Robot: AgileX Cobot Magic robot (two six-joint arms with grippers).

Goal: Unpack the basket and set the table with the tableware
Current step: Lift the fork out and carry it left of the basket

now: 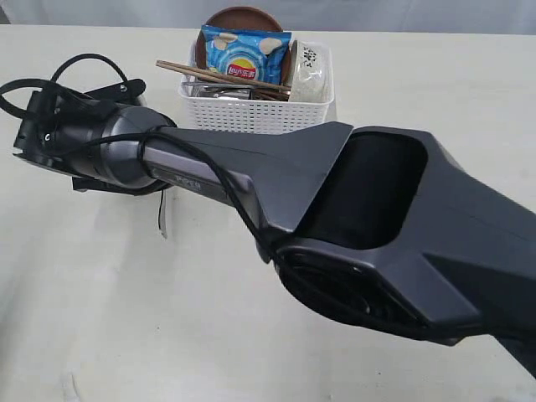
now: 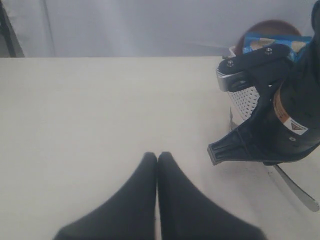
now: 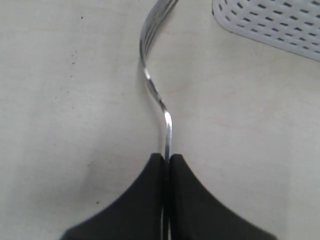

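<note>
The white basket (image 1: 251, 117) stands at the back middle of the table (image 1: 100, 293). In it are a brown plate (image 1: 243, 18), a white bowl (image 1: 310, 71) and two chopsticks (image 1: 219, 75) lying across the top. My right arm reaches far over to the left of the basket. My right gripper (image 3: 167, 157) is shut on the handle of a steel fork (image 3: 150, 85), just above the tabletop, tines pointing towards the basket corner (image 3: 280, 22). My left gripper (image 2: 157, 156) is shut with nothing in it, well above bare table.
A blue chip bag (image 1: 244, 52) leans in the basket in front of the plate. The right arm's wrist (image 2: 280, 130) hangs close beside the left gripper, with the basket (image 2: 245, 95) behind it. The big dark arm (image 1: 377, 218) covers the middle of the exterior view.
</note>
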